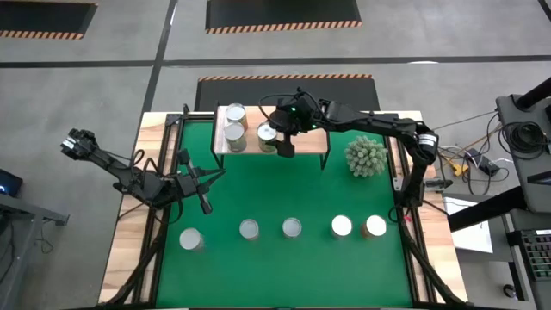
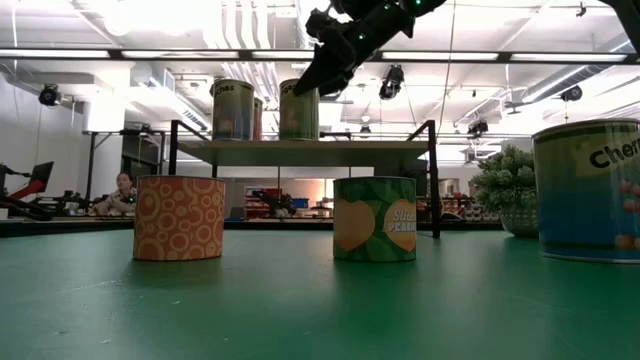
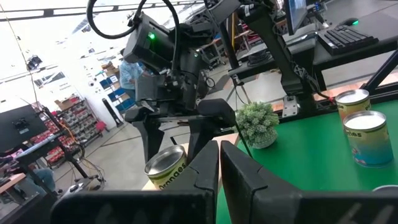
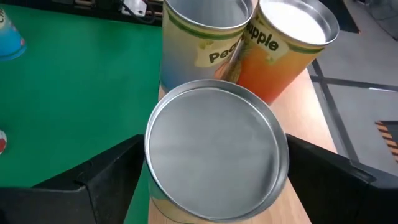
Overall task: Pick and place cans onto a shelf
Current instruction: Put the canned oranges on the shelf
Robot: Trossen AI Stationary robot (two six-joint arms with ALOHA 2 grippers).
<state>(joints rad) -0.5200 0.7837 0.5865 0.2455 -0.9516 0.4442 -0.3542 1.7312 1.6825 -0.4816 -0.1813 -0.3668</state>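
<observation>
Green mat [image 1: 284, 189] held five cans; right gripper [image 1: 277, 138] straddled, fingers wide, third can [image 4: 216, 151] on shelf [image 1: 312, 140]; left gripper [image 1: 203, 178] closed, idle.

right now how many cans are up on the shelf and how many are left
Two cans already stand on the shelf. A third can sits on it between the right hand fingers, which flank it without visibly clamping, so that placement looks nearly finished. Five cans remain in a row on the green mat. The left hand waits over the mat, shut and empty.
</observation>
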